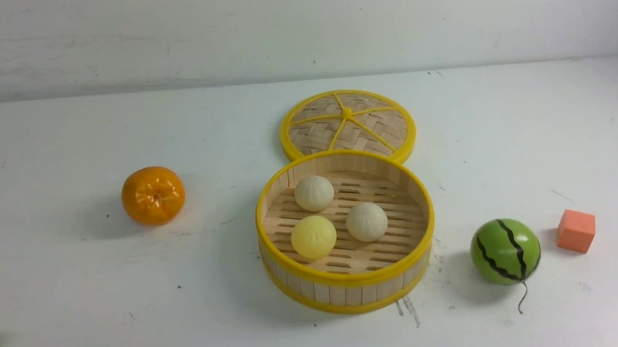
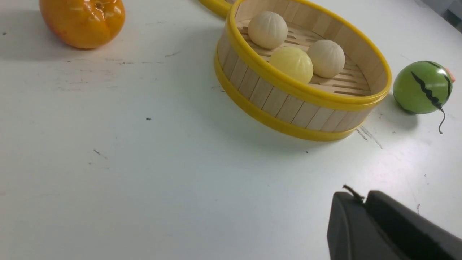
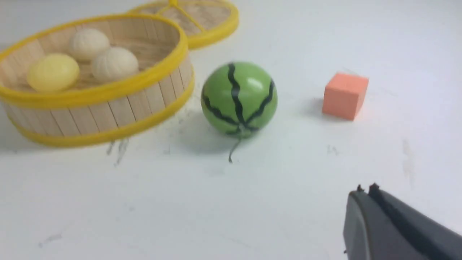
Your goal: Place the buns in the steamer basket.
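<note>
Bamboo steamer basket [image 1: 351, 291], buns [image 1: 314, 236] inside, lid against the back of its rim; left tool [image 2: 364, 204], right tool [image 3: 366, 195]: jaws together.

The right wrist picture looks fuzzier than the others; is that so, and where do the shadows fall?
Yes: the right wrist view is soft, the steamer basket and watermelon ball smeared at their edges. The front view is sharp, with faint shadows left of the orange and watermelon ball. The left wrist view is crisp, with glare on the orange's skin.
</note>
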{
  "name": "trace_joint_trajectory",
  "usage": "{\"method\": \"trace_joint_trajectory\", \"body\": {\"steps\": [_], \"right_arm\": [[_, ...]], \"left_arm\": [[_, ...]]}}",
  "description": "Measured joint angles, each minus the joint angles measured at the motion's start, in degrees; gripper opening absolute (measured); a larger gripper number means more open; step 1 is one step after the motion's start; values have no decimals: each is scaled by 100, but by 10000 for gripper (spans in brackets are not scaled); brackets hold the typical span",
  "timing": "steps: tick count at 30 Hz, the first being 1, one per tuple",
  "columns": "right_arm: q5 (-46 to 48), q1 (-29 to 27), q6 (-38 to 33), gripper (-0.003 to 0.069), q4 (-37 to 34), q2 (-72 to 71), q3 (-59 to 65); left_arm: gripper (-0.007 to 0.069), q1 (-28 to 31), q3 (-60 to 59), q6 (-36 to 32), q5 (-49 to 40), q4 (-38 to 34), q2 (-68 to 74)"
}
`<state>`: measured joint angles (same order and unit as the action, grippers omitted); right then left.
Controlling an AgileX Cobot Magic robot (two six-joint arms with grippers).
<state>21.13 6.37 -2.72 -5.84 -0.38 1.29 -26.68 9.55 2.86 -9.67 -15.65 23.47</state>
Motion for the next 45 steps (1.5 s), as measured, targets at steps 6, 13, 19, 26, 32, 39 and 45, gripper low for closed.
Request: {"method": "trace_joint_trajectory", "body": {"steps": [6, 13, 19, 26, 32, 39, 45], "right_arm": [[70, 0, -5, -17, 68, -22, -12], [84, 0, -5, -12, 85, -22, -16], [88, 0, -5, -10, 85, -22, -16], [88, 0, -5, -3, 85, -22, -16], [90, 0, -5, 1, 85, -22, -16], [90, 0, -5, 8, 85, -22, -16], [95, -7, -5, 15, 85, -28, -16]], "left_arm": [[57, 0, 0, 0, -6, 0, 0], [67, 0, 0, 0, -10, 0, 0], [68, 0, 0, 0, -10, 0, 0], [68, 0, 0, 0, -10, 0, 0], [70, 137, -207, 0, 484, 0, -65], [62, 1803, -660, 463, 372, 133, -1630], [-13, 2352, -1118, 584, -1104, 360, -2403]]}}
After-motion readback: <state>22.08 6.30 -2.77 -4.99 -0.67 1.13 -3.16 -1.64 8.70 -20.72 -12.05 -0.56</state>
